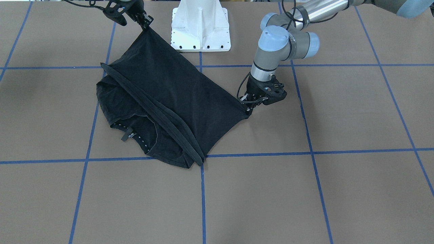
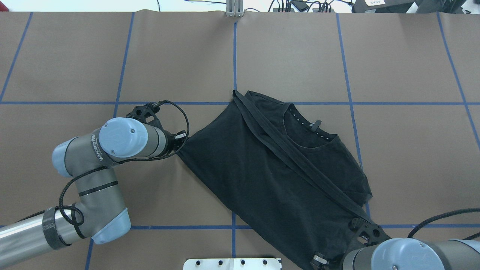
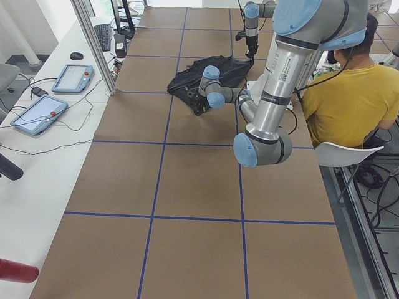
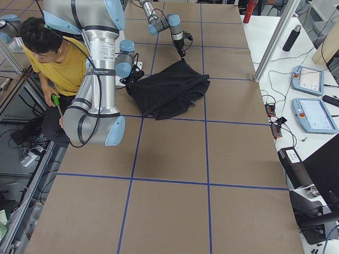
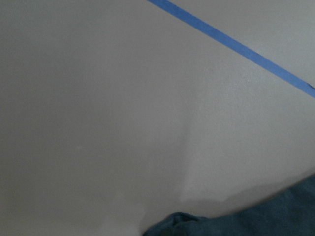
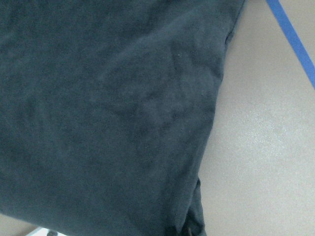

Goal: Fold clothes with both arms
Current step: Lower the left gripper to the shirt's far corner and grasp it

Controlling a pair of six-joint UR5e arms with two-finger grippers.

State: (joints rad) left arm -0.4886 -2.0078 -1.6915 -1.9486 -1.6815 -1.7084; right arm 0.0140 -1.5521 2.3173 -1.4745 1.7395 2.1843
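Observation:
The black T-shirt (image 1: 169,98) lies partly folded on the brown table, plain side up, with no print showing. Its collar and label (image 2: 313,129) face away from the robot. My left gripper (image 1: 250,109) is shut on one corner of the shirt, low over the table; it also shows in the overhead view (image 2: 180,141). My right gripper (image 1: 146,24) is shut on another corner near the base and holds it raised, so the cloth is stretched between the two grippers. The shirt fills the right wrist view (image 6: 108,108) and shows at the bottom of the left wrist view (image 5: 275,216).
The white base mount (image 1: 200,27) stands just behind the shirt. Blue tape lines (image 1: 202,196) grid the table. A person in a yellow shirt (image 3: 349,93) sits behind the robot. Teach pendants (image 4: 312,114) and cables lie on the white side table.

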